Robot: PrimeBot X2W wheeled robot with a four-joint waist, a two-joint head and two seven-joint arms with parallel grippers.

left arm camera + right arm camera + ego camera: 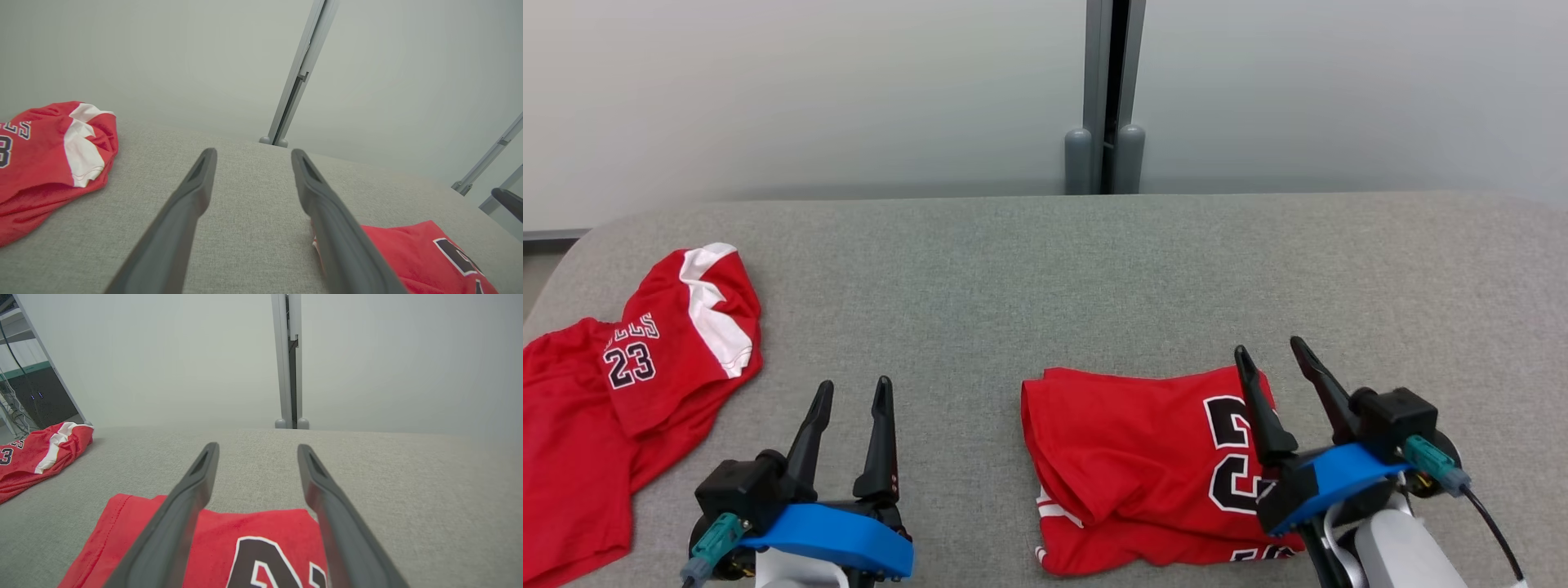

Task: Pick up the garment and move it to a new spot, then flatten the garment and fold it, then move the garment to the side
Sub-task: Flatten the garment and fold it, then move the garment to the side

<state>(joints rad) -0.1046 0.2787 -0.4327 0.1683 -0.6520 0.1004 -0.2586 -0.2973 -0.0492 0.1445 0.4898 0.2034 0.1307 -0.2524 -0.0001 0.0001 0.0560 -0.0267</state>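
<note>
Far left: loose red jersey (pixel 645 384), number 23 and a white panel showing, lies crumpled at the left edge of the grey fabric desk (pixel 1045 278). Part of it runs out of the head view.

Left hand (pixel 855 382): open, fingers spread, nothing between them. It sits over bare desk, between the loose jersey and the folded one, apart from both. The left wrist view shows the same thing: grey fabric in the gap, with red cloth off to either side.

Right of centre, near the front edge: folded red garment (pixel 1135 441), lying flat in a rough rectangle. Layered edges show on its left side, and a black-and-white number is on its right half.

Right hand (pixel 1269 347): open, gripping nothing. In the head view its fingers (pixel 1262 408) cross the garment's right part, over the number. In the right wrist view the cloth lies under and between the fingers, and the tips reach past its far edge over bare desk. The fingers don't touch the fabric.

Back centre: grey vertical post (pixel 1104 98) behind the desk, against a pale wall.
</note>
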